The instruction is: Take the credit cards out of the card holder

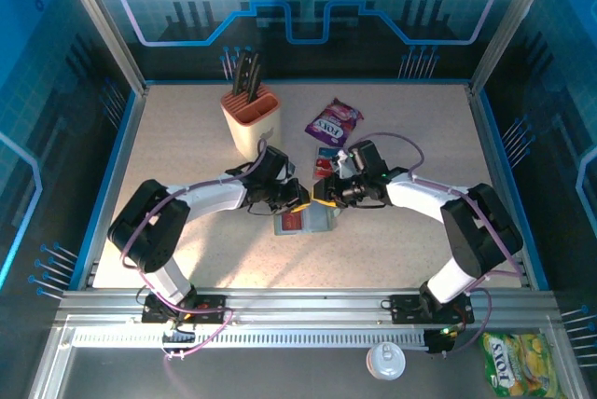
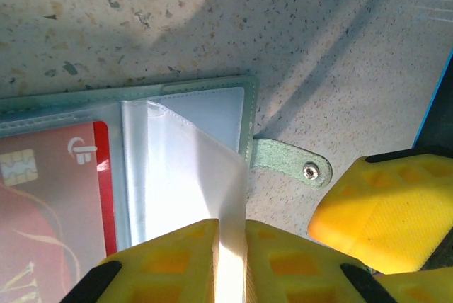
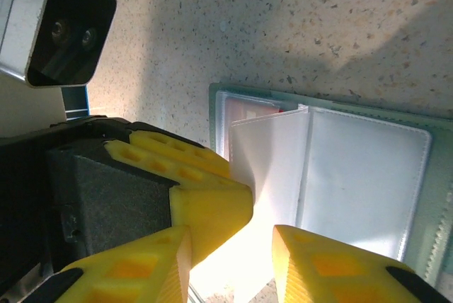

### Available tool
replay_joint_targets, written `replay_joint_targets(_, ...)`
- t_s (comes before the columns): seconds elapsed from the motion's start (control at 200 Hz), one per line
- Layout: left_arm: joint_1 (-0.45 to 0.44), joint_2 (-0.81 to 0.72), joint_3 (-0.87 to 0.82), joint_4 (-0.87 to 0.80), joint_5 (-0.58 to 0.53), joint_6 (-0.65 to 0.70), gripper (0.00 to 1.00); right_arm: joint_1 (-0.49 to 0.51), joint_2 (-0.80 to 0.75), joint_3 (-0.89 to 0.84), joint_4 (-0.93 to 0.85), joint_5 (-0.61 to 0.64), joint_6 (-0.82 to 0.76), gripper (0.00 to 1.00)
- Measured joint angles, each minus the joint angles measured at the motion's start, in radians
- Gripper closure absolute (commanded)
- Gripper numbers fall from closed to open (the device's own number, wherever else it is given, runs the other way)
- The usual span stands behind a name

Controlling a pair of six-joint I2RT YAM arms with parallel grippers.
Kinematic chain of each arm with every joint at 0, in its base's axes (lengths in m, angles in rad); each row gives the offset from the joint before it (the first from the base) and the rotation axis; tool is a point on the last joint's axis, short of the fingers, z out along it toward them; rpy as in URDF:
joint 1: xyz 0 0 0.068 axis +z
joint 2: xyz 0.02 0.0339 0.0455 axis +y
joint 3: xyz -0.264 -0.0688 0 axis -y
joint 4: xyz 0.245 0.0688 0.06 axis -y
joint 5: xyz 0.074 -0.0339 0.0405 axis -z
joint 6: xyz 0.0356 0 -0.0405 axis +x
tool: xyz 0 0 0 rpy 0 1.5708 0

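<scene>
Both arms bent inward, left pincer [image 2: 231,243] pinched shut, right pincer [image 3: 232,246] slightly parted

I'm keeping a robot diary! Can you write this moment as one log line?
left fingers: shut on clear sleeve | right fingers: open nearby | card holder: lying open | red card: inside holder

The left arm [image 1: 210,196] and right arm [image 1: 424,199] have white links, bulky black joint housings, looping purple cables [image 1: 392,136], and yellow fingers [image 2: 170,260] with square dimples.
</scene>
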Motion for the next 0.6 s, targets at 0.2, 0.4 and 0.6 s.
replay_joint_targets(0.2,-0.018,0.047,0.029,0.000,0.001,0.000,0.82,-0.017,-0.012,-0.014,-0.011,0.000,-0.008,0.63)
replay_joint_targets(0.4,-0.034,0.097,0.074,0.000,0.002,0.000,0.75,-0.038,-0.046,-0.028,-0.026,0.000,-0.012,0.63)
replay_joint_targets(0.6,-0.035,0.133,0.101,0.001,0.010,0.000,0.74,-0.042,-0.049,-0.035,-0.033,0.000,-0.011,0.63)
